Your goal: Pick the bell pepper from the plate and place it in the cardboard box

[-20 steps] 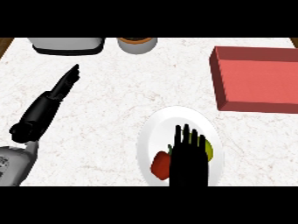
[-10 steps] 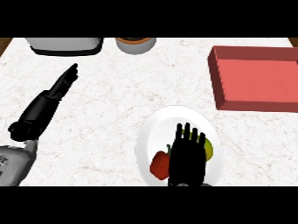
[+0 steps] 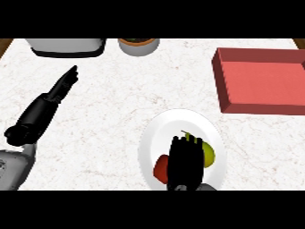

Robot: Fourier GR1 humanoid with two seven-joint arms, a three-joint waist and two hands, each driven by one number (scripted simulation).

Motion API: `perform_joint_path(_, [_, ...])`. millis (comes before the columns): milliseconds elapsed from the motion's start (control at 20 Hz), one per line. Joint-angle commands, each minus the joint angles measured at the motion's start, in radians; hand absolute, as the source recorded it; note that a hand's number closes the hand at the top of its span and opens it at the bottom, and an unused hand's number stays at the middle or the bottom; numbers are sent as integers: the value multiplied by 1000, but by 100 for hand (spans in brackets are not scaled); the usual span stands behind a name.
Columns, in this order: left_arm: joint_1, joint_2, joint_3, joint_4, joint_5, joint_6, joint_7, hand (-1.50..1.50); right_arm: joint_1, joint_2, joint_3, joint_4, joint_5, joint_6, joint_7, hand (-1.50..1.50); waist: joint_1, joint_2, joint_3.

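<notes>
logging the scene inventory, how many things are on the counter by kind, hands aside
bell pepper: 1
pear: 1
plate: 1
box: 1
grey appliance at the back edge: 1
pot at the back edge: 1
Total: 6. The right hand covers part of the bell pepper, which shows red.

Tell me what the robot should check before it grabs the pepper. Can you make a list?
1. Bell pepper on the white plate: ok, its red side shows at the left of the hand.
2. Right robot hand over the pepper: ok, it covers the right part.
3. Fingers curled round the pepper: under way, they are bending down.
4. Cardboard box open, nothing inside: ok.
5. Counter between plate and box free of things: ok.
6. Left robot hand out of the way: ok, it lies far off, at the view's left.
</notes>
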Motion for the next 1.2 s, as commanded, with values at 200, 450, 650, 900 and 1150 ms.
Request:
perform_joint_path(200, [13,-30,1,-45,-30,11,55,0,-80,32,116,73,67,-15,199,150,3,6,6])
perform_joint_path(450, [-18,-41,25,19,-34,-19,23,0,-150,32,62,105,129,25,98,150,-6,7,6])
perform_joint_path(650, [6,-34,26,7,-26,-26,3,0,-109,-133,202,-84,18,-24,-477,150,3,9,7])
perform_joint_path(900, [-11,-47,5,-6,-36,-21,24,0,-162,-189,387,-312,-67,-39,-828,150,37,5,13])
perform_joint_path(1150, [-12,-22,49,12,-21,-24,17,0,-203,-472,301,-577,-103,-127,-1076,150,-11,11,12])
